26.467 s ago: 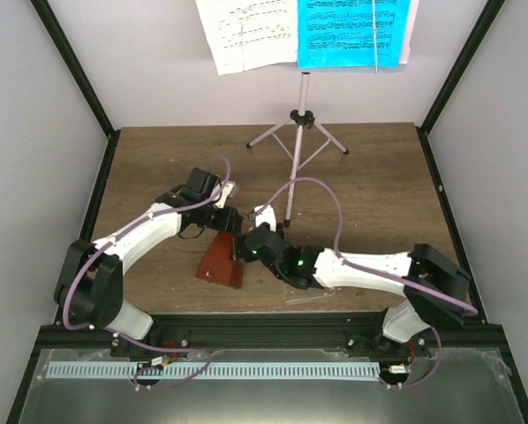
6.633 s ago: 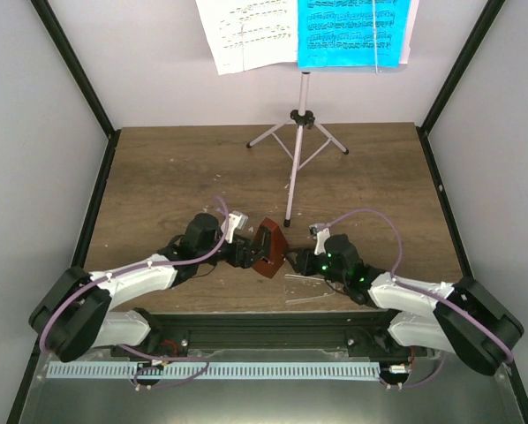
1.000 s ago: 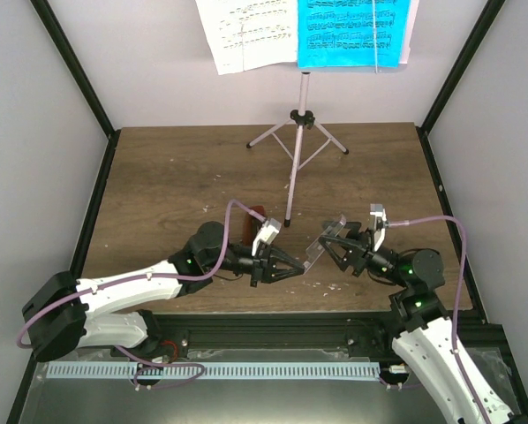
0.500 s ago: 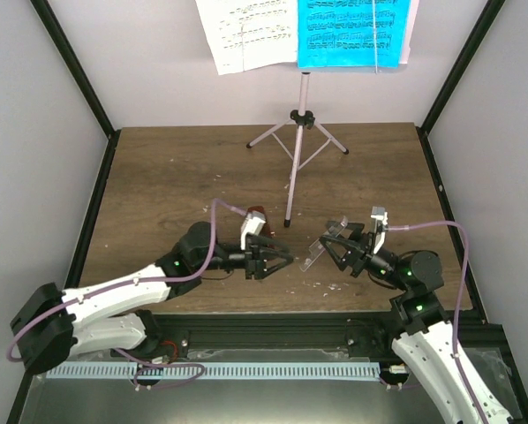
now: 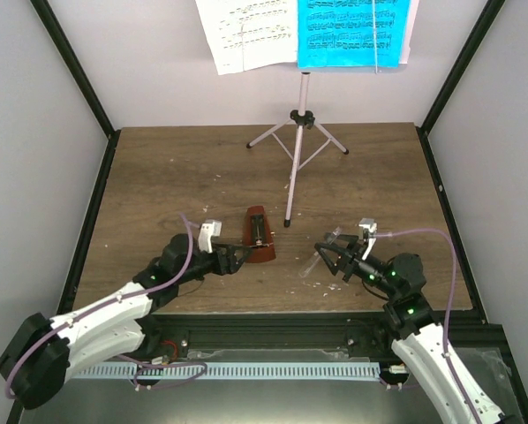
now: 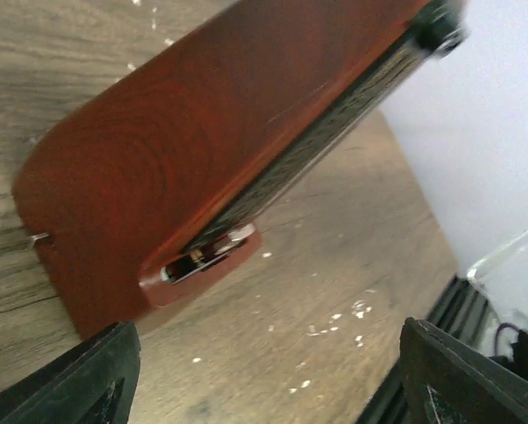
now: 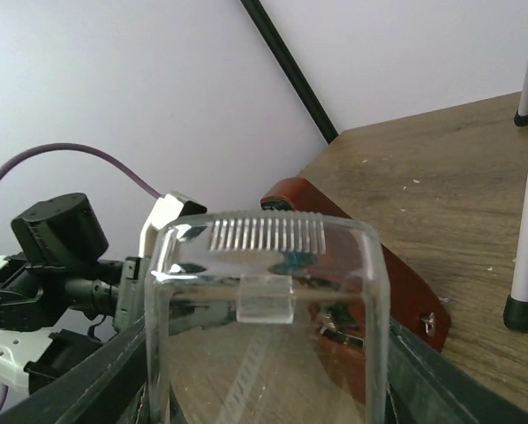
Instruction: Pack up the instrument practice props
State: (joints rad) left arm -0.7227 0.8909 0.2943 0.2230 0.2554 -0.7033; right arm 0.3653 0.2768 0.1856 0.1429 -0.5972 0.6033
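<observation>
The brown metronome (image 5: 258,235) rests on the wooden table (image 5: 176,177) in front of the stand, with its cover off; it fills the left wrist view (image 6: 202,150). My left gripper (image 5: 237,254) is open just left of it, with nothing between its fingers (image 6: 79,389). My right gripper (image 5: 328,256) is shut on the clear cover (image 7: 268,309), held above the table to the right of the metronome (image 7: 370,256). The pale pink music stand (image 5: 297,150) stands at the back, holding a white sheet (image 5: 246,31) and a cyan sheet (image 5: 348,31).
The stand's tripod legs (image 5: 273,134) spread over the back of the table, and one foot (image 7: 517,314) lands close behind the metronome. Black frame posts (image 5: 70,71) and white walls enclose the table. A black rail (image 5: 273,331) runs along the near edge.
My left gripper has opened and drawn back to the left, away from the metronome, which now stands free. My right gripper has shifted slightly nearer with the clear cover.
</observation>
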